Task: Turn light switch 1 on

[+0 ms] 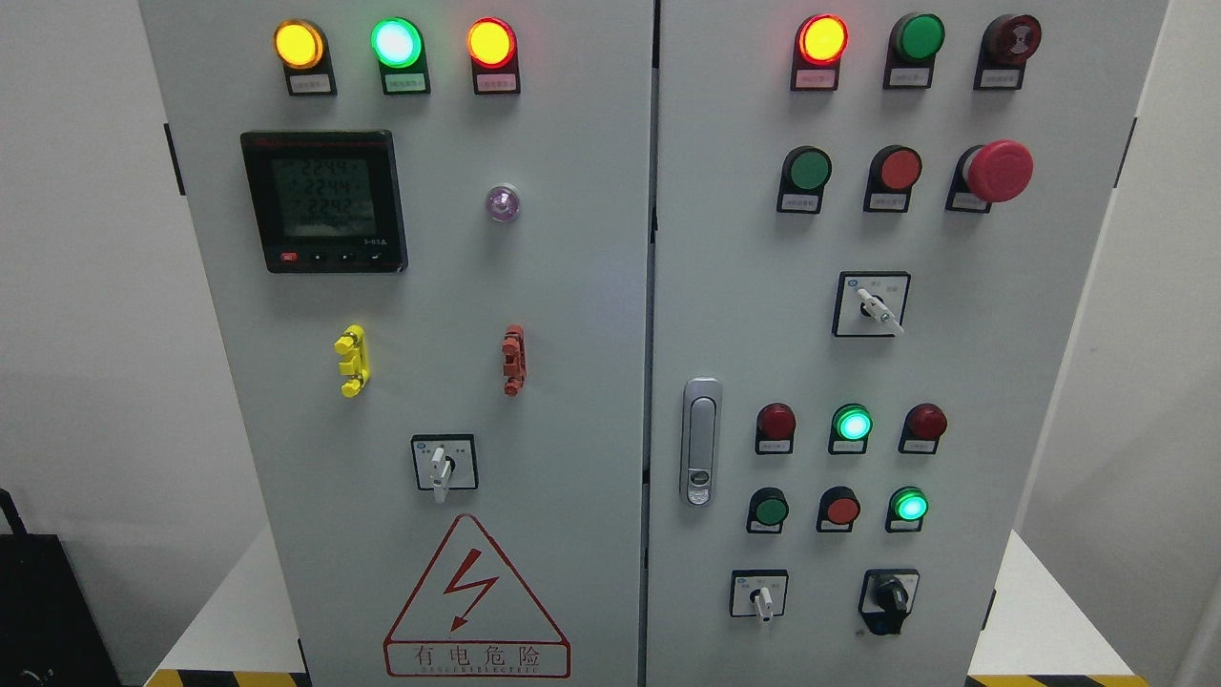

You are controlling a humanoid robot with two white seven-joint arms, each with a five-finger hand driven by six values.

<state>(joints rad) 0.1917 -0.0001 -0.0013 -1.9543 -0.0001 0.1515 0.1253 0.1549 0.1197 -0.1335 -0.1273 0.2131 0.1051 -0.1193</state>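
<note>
A grey electrical cabinet with two doors fills the head view. The right door carries rows of round buttons and lamps: a lit red-orange lamp at the top, unlit green and red push buttons below it, a lit green lamp, and another lit green lamp. Small labels under the buttons are too small to read. I cannot tell which one is light switch 1. Neither of my hands is in view.
A red mushroom emergency stop sticks out at the upper right. Rotary selector switches sit on the right door, lower right and left door. A door handle, a digital meter and a high-voltage warning triangle also show.
</note>
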